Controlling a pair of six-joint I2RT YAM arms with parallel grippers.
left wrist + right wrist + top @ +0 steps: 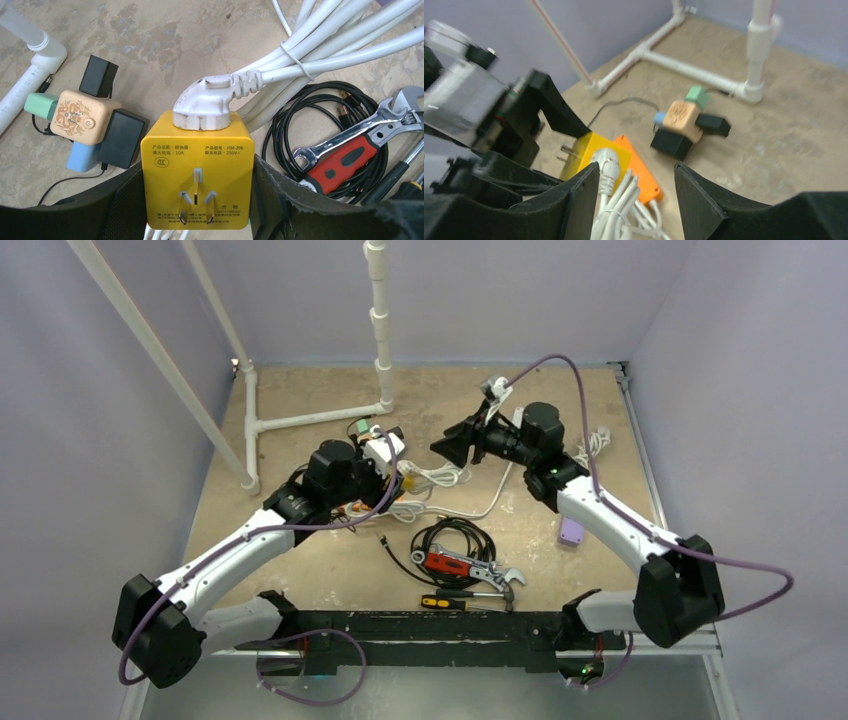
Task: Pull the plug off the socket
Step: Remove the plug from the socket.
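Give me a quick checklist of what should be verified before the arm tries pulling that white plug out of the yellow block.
1. Left gripper clamps the yellow socket block on both sides: ok.
2. White plug seated squarely in the block's top face: ok.
3. Right gripper open: ok.
4. Right gripper around the plug: not ok; the top view shows a gap, and the plug sits off-centre toward one finger.
5. White cable bundle free to follow the pull: cannot tell.
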